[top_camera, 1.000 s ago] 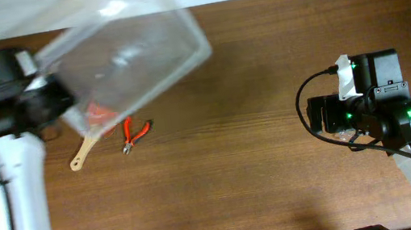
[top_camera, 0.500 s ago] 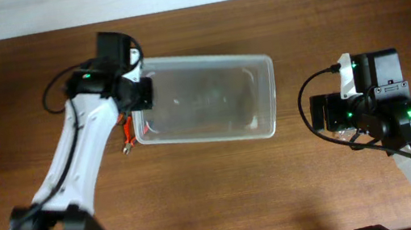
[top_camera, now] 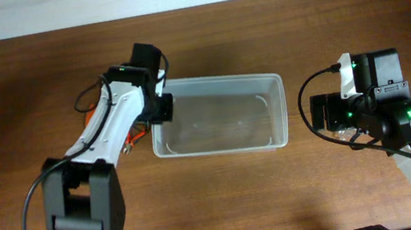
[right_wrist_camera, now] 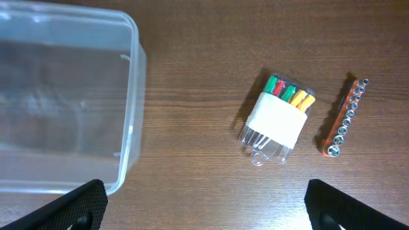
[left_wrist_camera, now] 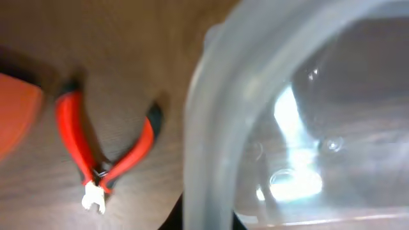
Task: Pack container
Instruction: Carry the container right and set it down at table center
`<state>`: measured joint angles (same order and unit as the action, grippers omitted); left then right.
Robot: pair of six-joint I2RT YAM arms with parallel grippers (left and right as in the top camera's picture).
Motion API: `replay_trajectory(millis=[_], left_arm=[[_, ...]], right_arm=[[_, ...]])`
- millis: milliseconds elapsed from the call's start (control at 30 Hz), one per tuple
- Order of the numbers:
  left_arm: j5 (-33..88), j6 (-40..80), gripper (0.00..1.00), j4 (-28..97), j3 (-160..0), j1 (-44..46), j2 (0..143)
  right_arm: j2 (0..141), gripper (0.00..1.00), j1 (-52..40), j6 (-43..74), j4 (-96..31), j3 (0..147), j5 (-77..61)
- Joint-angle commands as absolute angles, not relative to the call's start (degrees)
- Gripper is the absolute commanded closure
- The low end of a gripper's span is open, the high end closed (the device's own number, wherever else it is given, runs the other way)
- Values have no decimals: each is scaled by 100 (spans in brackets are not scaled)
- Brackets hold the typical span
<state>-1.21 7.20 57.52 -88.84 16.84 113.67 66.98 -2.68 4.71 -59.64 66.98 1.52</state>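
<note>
Left wrist view shows, to the left of the container, one orange thing cut off by the picture edge, too little of it to name. Nearer to the container, just beside its rounded corner, lie small red cutters on the wooden table. Both are outside the container and not touching it.

The left gripper is at the short left wall of the container. The rim fills its camera from very near, and though the jaws themselves do not show, it is still closed on the rim.

The container is being set upright on the table, about in the middle between the two arms, with its open side up. Through the clear plastic I see only the wood below, so I judge it is empty.

To the right of the container, apart from it, lies a clear packet with coloured bits. Farther right of that lies an orange rail of small sockets.

The right gripper hangs above this area with its fingers spread wide and nothing between them.

In my judgement the task is only at the beginning. The container is still being moved into place, and no thing is packed. The cutters, the packet, the rail and probably the orange thing all wait to go in.
</note>
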Motion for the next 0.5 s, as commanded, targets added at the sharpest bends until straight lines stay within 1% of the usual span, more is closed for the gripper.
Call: replay_trajectory(millis=[0, 133, 467], left_arm=[[-174, 810, 98, 5964, -8960, 1699, 11572], [-174, 858, 98, 6235, -8960, 1712, 11614], [-172, 1542, 98, 6853, -8960, 1710, 11614]], right_arm=[[6713, 1, -250, 491, -5940, 6845, 246], [6713, 1, -250, 489, -5942, 6845, 246], [6713, 1, -250, 320, -5990, 6845, 244]])
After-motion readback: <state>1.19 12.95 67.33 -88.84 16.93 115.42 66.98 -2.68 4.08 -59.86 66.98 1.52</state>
